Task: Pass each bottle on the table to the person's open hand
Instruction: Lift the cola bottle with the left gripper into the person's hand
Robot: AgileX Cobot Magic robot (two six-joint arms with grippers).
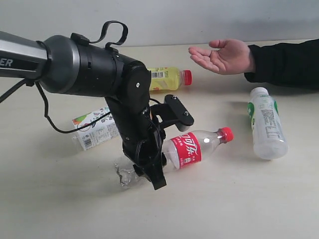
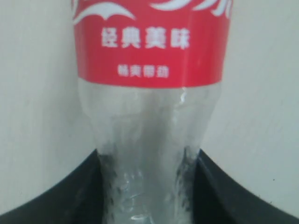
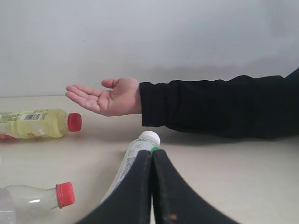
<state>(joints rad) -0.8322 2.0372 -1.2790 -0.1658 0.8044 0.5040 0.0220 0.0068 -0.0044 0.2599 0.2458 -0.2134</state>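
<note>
A clear bottle with a red label and red cap (image 1: pixel 192 147) lies on its side on the table (image 1: pixel 249 199). My left gripper (image 1: pixel 145 172) comes down over its base end. In the left wrist view, the two black fingers (image 2: pixel 70 196) press against both sides of this bottle (image 2: pixel 149 56). The yellow bottle (image 1: pixel 167 78) lies behind the arm, and the white floral-label bottle (image 1: pixel 94 129) is at the left. The milky-white bottle (image 1: pixel 266 124) lies at the right. My right gripper (image 3: pixel 152 154) is shut and empty, with the milky-white bottle (image 3: pixel 133 161) lying just beyond it.
The person's open hand (image 1: pixel 224 56) hovers palm up at the back right, on a black-sleeved forearm (image 1: pixel 289 62). The left arm's black wrist body (image 1: pixel 89 64) and its cable hang over the left middle of the table.
</note>
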